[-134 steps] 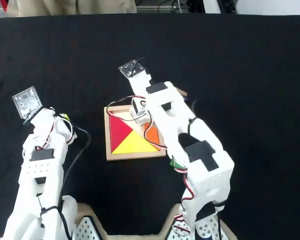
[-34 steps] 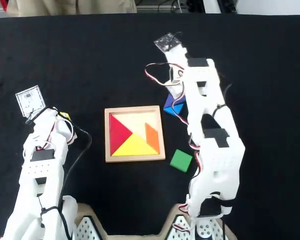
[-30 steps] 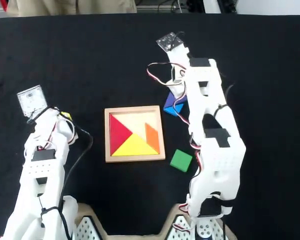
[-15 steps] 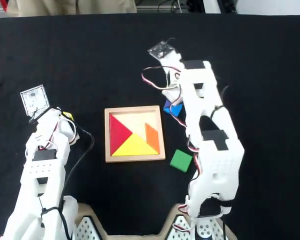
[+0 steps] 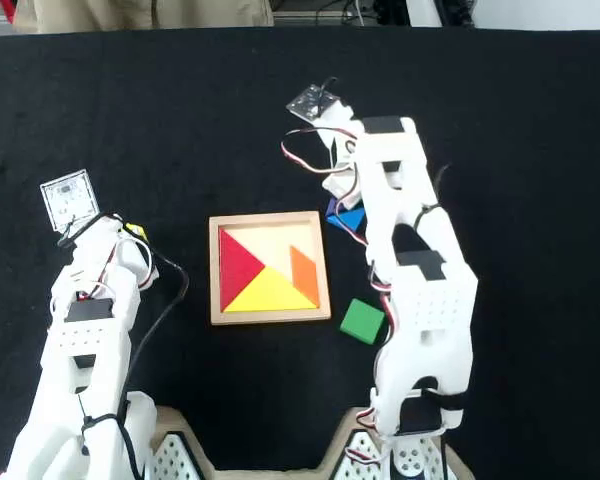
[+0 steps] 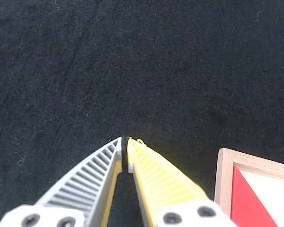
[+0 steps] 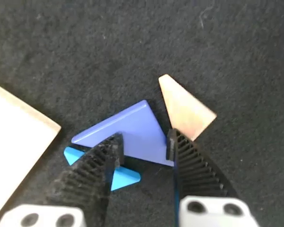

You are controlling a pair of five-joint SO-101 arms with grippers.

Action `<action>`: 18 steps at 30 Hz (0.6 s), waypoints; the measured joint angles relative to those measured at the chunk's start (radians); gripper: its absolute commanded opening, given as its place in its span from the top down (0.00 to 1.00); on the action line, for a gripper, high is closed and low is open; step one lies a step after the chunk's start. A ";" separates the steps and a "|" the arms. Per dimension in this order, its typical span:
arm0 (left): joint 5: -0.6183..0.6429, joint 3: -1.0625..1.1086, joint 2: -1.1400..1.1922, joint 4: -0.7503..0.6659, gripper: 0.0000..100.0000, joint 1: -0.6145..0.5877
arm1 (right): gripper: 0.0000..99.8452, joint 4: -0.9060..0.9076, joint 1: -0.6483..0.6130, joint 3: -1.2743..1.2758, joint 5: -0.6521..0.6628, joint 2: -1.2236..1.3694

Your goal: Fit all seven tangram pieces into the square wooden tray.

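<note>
The square wooden tray [image 5: 217, 318] lies at the table's middle with a red triangle [image 5: 238, 262], a yellow triangle [image 5: 270, 291] and an orange piece [image 5: 303, 267] in it. Beyond its far right corner my right gripper [image 7: 143, 139] is open, its fingers either side of a violet-blue triangle [image 7: 130, 130]. A smaller light blue triangle [image 7: 123, 176] lies beside that one, and a tan triangle [image 7: 185, 106] touches it. A green square [image 5: 361, 320] sits right of the tray. My left gripper [image 6: 124, 140] is shut and empty, left of the tray [image 6: 223, 179].
The right arm [image 5: 405, 210] covers most of the blue pieces [image 5: 348, 217] in the high view. The left arm [image 5: 85, 300] stands at the table's left. Black cloth lies open around the tray on the near, far and left sides.
The right arm has left the tray and gone to the blue pieces, then shifted slightly left. The left arm has edged a little to the right.
</note>
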 measured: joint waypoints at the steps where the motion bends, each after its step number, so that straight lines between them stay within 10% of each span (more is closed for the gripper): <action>1: 0.000 0.000 0.000 0.000 0.97 0.000 | 0.77 0.011 0.000 -0.012 0.000 0.002; 5: 0.000 0.000 0.000 0.000 0.97 0.000 | 0.63 0.063 0.000 -0.021 0.074 0.009; 18: 0.000 0.000 0.000 0.000 0.97 0.000 | 0.77 0.130 -0.005 -0.031 0.278 0.038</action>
